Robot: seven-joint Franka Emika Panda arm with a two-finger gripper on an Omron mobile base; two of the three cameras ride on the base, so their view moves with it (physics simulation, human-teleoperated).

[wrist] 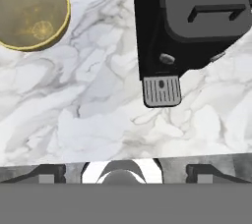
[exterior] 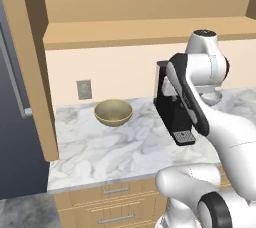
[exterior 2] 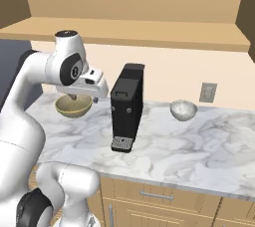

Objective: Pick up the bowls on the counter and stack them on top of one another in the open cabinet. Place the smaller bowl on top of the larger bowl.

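Poised above the marble table (wrist: 98, 120), fingers (wrist: 47, 175) spread wide and empty. Olive bowl (wrist: 30, 13) at eleven o'clock of them in the hand view, well apart, beside the black coffee machine (wrist: 192, 21). Best approach: swing over the rim, descend straight, straddle one wall. Grey-white bowl (exterior 2: 183, 109) waiting beyond the machine.

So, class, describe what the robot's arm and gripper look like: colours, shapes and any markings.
The arm is glossy white, built of rounded, tube-like segments with dark grey or black bands and round caps at the joints. The gripper hangs from a white hand and has two small dark fingertips. No cables or markings show.
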